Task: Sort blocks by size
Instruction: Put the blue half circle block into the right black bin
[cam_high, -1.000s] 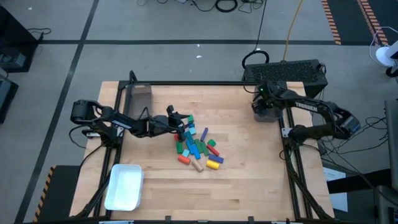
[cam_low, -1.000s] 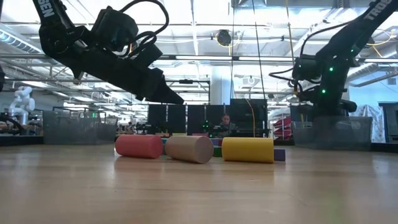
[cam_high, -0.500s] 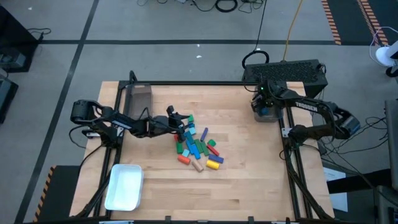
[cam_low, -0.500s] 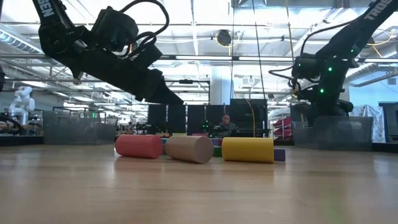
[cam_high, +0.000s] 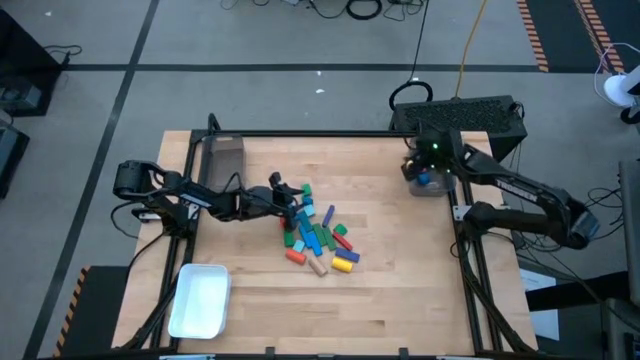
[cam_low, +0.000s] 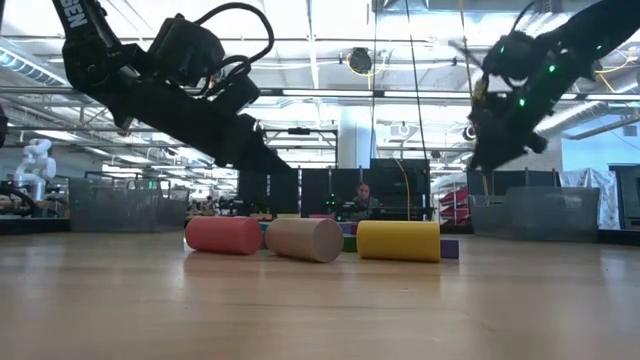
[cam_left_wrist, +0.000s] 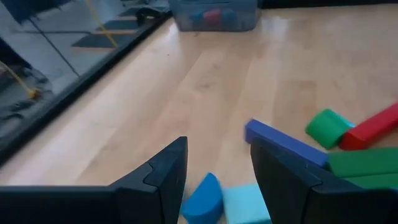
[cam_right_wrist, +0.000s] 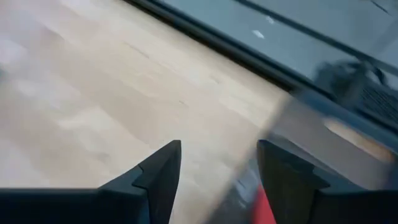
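Mid-desk: the blocks (cam_high: 318, 238), heaped. Left gripper (cam_high: 290, 198) spread, empty, over the heap's far edge; right gripper (cam_right_wrist: 217, 180) spread, empty, above the clear bin (cam_high: 428, 182). Risk: closing fingers nudge crowded neighbours, scattering the heap.

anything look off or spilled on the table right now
Nothing looks damaged or spilled. The blocks lie in a loose, unsorted heap mid-table, some cylinders on their sides, as expected before sorting. The white tray sits at the near left corner, and a clear bin at the far right holds a few blocks.
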